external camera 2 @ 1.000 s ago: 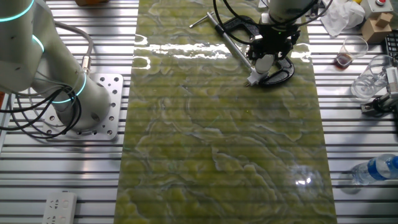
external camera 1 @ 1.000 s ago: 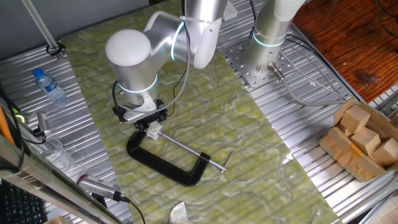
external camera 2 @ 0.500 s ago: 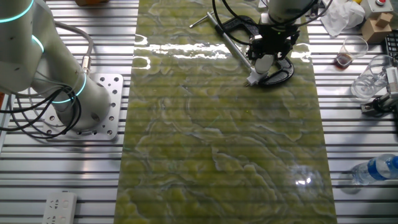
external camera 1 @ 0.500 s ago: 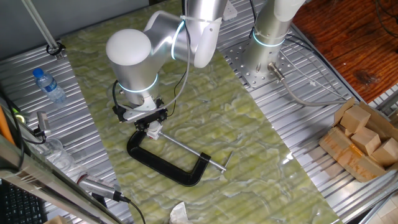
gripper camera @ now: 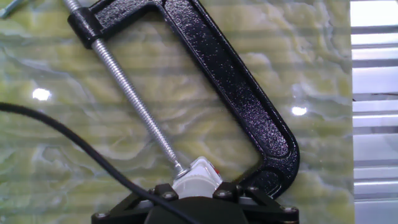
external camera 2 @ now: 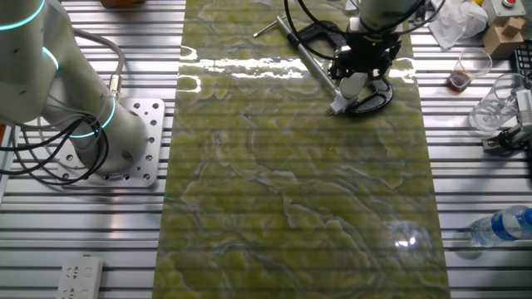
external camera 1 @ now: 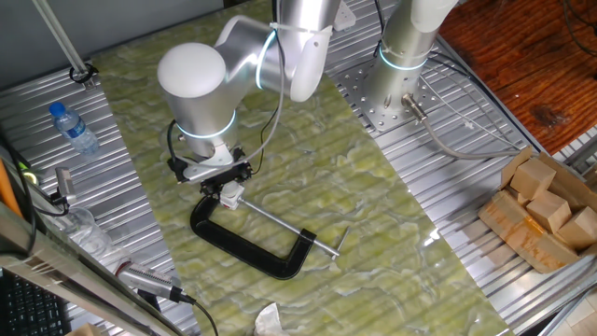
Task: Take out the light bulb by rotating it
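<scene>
Where the clamp (gripper camera: 236,87) pins the socket (gripper camera: 198,177), your gripper (external camera 2: 356,76) sits low over it; the bulb (external camera 2: 352,83) shows between the fingers, but you cannot tell how tightly they close.

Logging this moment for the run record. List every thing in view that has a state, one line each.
gripper: lowered over the clamped fitting, open or shut cannot be told
light bulb: upright in its socket, not yet out
white socket fitting: pinched in the clamp
black C-clamp: lying flat, screw run in
water bottle: standing upright, cap on
</scene>
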You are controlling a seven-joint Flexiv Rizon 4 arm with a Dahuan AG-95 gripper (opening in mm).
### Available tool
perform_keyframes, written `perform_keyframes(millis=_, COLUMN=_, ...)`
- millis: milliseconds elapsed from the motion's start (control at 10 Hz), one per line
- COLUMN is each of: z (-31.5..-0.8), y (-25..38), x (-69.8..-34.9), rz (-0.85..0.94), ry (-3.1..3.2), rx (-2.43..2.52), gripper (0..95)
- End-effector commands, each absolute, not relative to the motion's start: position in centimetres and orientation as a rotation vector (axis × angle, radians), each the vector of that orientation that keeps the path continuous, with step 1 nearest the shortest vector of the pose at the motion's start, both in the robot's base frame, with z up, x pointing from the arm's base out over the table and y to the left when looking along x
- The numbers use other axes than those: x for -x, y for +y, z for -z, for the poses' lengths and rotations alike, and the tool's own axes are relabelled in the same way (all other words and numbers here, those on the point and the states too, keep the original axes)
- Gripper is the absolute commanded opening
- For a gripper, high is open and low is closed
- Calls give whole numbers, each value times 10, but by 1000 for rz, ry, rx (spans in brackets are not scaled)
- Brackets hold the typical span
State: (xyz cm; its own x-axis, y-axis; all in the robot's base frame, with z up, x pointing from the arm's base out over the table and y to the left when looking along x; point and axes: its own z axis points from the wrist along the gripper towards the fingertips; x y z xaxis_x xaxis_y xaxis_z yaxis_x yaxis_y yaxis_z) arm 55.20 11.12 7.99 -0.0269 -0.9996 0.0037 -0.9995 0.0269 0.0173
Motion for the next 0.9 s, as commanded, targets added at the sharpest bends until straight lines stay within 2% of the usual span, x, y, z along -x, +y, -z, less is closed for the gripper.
perform_keyframes(millis=100, z=-81, y=112, x=-553, rz=16, ry=-2259, rx=-2163, gripper=570)
perform_keyframes(millis=900, z=-83, y=111, x=-555, rz=9, ry=-2502, rx=-1878, gripper=570)
